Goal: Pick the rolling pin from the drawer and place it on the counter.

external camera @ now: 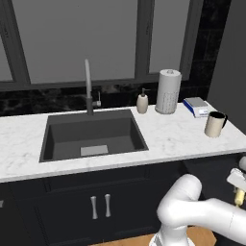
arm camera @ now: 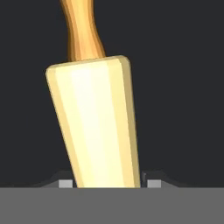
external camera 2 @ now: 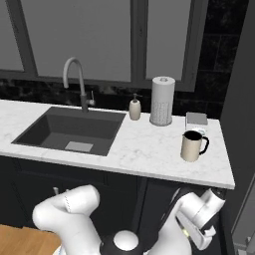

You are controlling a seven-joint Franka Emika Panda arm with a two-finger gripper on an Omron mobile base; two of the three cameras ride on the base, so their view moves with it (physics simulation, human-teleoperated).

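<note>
While the arm hangs low under the front lip of the counter (external camera: 168, 139), the gripper (arm camera: 107, 183) is clamped on the rolling pin (arm camera: 94, 131). In the hand view the pin runs from between the two finger tips at 6 o'clock up toward 12, leaning a bit left, with dark surface all round it. Its barrel is pale yellow and smooth, widening slightly toward the far end, and a narrower tan-orange handle sticks out past that end. In the left base view a small yellowish bit of it shows at the hand, down at 4 o'clock below the counter edge.

Room-wise: the marble has a decent bare patch in front of the paper towel roll (external camera: 168, 91) and soap dispenser (external camera: 142, 102), between the sink (external camera: 91, 134) and the mug (external camera: 215, 124). The mug stands near the right-hand end of the slab, at 3 o'clock, with a blue-and-white box (external camera: 196, 106) just behind it. The sink's right rim is well apart from the mug. Cabinet doors with silver handles (external camera: 100, 206) sit below the sink.
</note>
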